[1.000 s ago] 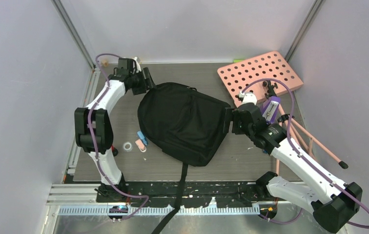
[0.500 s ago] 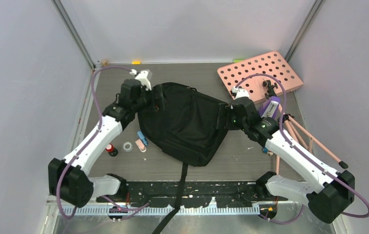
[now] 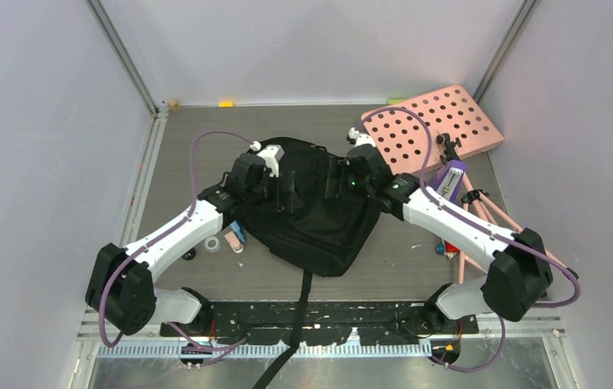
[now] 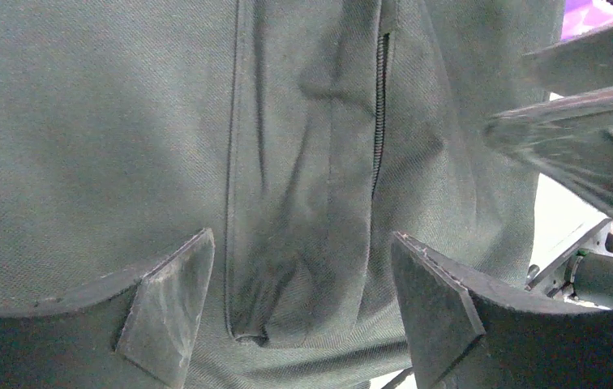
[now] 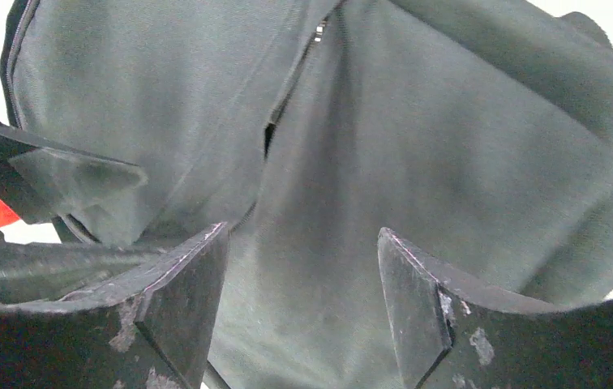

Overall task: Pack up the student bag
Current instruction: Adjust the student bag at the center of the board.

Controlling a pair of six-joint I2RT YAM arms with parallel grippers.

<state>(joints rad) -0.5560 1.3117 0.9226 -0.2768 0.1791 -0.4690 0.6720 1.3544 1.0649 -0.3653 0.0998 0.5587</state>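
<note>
Near the left edge of the grey table (image 3: 182, 162), a small white roll of tape (image 3: 212, 243) and a little pink and blue object (image 3: 236, 235) lay just beside the bag's left side. The left gripper (image 3: 285, 188) hung over the upper left part of the large black soft fabric backpack (image 3: 319, 223). Its fingers were spread wide, and the left wrist view showed only fabric and a zip line (image 4: 379, 105) between them, with nothing pinched. The backpack lay flat in the middle of the table, and one long black webbing strap (image 3: 299, 316) ran off the near edge. The right gripper (image 3: 332, 182) faced the left one from just beside it, over the bag's upper middle. Its jaws also stood apart, above creased cloth and empty. In the far right corner a pink board with round holes (image 3: 437, 121) lay tilted, with a small purple and white object (image 3: 452, 180) near its near edge.
</note>
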